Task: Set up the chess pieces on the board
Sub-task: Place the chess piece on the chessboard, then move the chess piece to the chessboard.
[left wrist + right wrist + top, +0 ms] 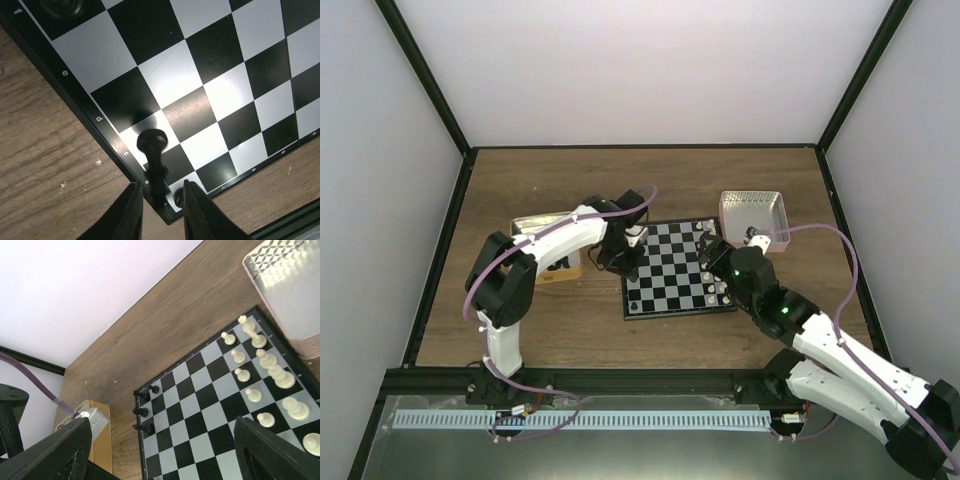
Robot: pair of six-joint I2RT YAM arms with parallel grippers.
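From above, the board (672, 268) lies on the table (520, 190) between the two arms. The left gripper (622, 258) is low over the board's left edge and the right gripper (712, 258) is over its right edge. The pieces are too small here to count. The left wrist view shows two black pieces (153, 157) on edge squares beside the lettered border and one in the air at the fingers. It sits in the gap between the fingers (129, 215), which are spread wider than it and don't seem to press on it. Its long axis runs from the fingertips toward the board's middle, round foot away from the fingers. I'd say it is hanging foot down, seen aslant. In the right wrist view that gripper's fingers (50, 452) are wide apart and hold nothing. The white pieces (267, 360) stand in roughly two rows along one edge, and only about four black pieces (141, 411) stand at the opposite edge. White looks mostly set up, while black looks barely begun.
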